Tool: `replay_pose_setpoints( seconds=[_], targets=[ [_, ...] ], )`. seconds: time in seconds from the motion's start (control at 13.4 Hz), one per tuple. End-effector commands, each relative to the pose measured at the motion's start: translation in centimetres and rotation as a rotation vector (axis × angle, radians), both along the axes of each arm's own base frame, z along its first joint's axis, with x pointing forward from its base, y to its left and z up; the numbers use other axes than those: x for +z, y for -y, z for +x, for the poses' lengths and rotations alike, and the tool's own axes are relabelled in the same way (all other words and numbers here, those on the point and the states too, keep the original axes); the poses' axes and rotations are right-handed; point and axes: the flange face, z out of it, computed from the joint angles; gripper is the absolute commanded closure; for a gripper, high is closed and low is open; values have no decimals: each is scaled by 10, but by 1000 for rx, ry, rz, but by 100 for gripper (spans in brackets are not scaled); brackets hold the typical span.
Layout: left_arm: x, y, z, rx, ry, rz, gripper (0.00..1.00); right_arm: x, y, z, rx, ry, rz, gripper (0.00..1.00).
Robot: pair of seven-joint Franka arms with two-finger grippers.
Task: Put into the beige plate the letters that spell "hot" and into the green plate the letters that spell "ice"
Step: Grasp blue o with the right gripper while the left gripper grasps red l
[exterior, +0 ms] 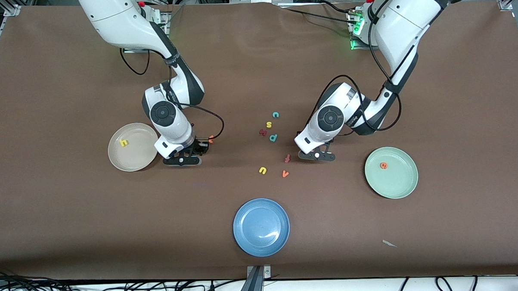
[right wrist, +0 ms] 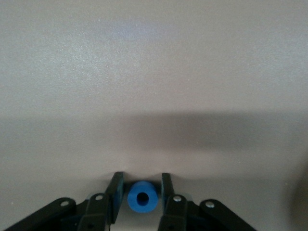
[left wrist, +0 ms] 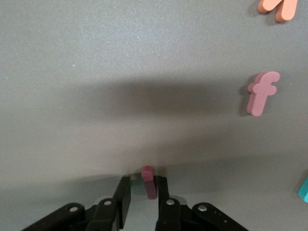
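Observation:
My left gripper [exterior: 316, 155] is down at the table beside the reddish f [exterior: 287, 158]. The dark red i [left wrist: 149, 185] stands between its open fingers, against one finger and apart from the other. My right gripper [exterior: 183, 160] is down at the table next to the beige plate [exterior: 134, 162], open, with a thin gap on each side of the blue o [right wrist: 142, 196]. The yellow h [exterior: 123, 142] lies in the beige plate. The orange e [exterior: 384, 165] lies in the green plate [exterior: 398, 181]. The orange t [exterior: 211, 139] lies by the right gripper. The teal c [exterior: 275, 114] is at mid-table.
A yellow s [exterior: 268, 124], a dark red letter [exterior: 263, 132], a teal p [exterior: 273, 137], a yellow u [exterior: 263, 170] and an orange v [exterior: 285, 174] lie between the arms. A blue plate [exterior: 262, 238] sits nearest the front camera.

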Motion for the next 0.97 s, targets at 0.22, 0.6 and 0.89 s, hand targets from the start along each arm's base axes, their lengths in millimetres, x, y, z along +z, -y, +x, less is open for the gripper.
replay_pose_setpoints(
  seconds=[0.22,0.6,0.89],
  targets=[
    [10,-7,5,8,38,15,100,-6,-1,2,15,-1,-8,88],
    [69,-89,49,-18,39,57,100,41,20,20,-24,-45,-43,88],
    [82,-181,87,-111,62,20,100,94,85,37,-105,-125,-106,88]
  ],
)
